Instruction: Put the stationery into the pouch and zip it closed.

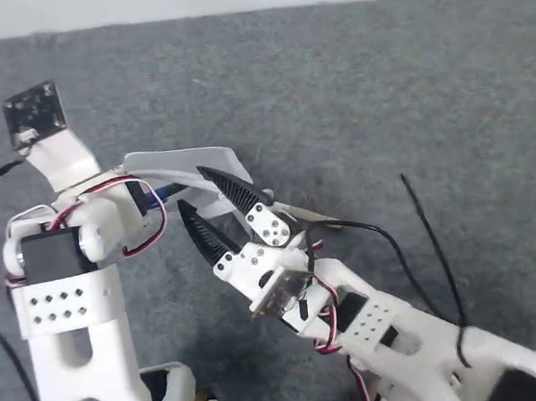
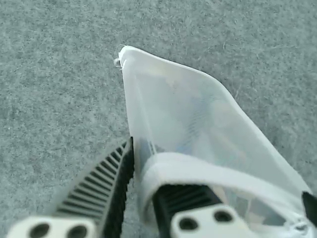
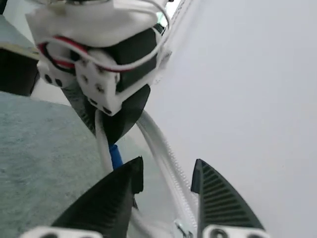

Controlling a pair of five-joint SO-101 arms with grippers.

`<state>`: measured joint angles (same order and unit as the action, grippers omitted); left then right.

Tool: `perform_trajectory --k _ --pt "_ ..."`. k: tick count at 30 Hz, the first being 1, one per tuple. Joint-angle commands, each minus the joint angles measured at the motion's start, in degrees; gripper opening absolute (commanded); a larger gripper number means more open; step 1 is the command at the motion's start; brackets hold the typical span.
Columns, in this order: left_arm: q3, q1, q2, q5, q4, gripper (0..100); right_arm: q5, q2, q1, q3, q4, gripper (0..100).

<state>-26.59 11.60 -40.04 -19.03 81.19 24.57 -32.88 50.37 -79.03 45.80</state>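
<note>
The white mesh pouch (image 1: 182, 160) is held up off the grey mat. My left gripper (image 2: 143, 163) is shut on the pouch (image 2: 183, 109), its black fingers pinching the hem by the opening. My right gripper (image 1: 191, 188) is open right beside the pouch. In the right wrist view, the zipper track (image 3: 166, 148) runs between the right gripper's (image 3: 168, 166) spread fingers, apart from both. The left gripper (image 3: 119, 119) hangs just beyond, with a blue piece of stationery (image 3: 115, 157) below it at the pouch mouth.
Grey felt mat (image 1: 409, 78) covers the table. A black cable (image 1: 426, 231) trails across it to the right of the right arm. A thin tan strip (image 1: 307, 215) lies by the right gripper's base. The left arm's body (image 1: 66, 301) stands at the front left.
</note>
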Motion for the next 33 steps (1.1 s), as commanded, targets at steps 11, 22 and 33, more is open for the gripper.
perform_trajectory --k 11,22,33 --pt "1.4 4.7 -1.6 0.4 -2.4 1 -20.0 -29.5 -12.4 11.4 -58.0 14.5" --pt "1.5 11.9 -1.7 0.1 -4.7 1 -22.5 -16.9 -13.8 18.5 -64.0 14.4" --pt "1.3 19.8 -1.7 -2.4 -7.3 1 -25.4 4.2 -11.8 25.8 -64.2 14.4"
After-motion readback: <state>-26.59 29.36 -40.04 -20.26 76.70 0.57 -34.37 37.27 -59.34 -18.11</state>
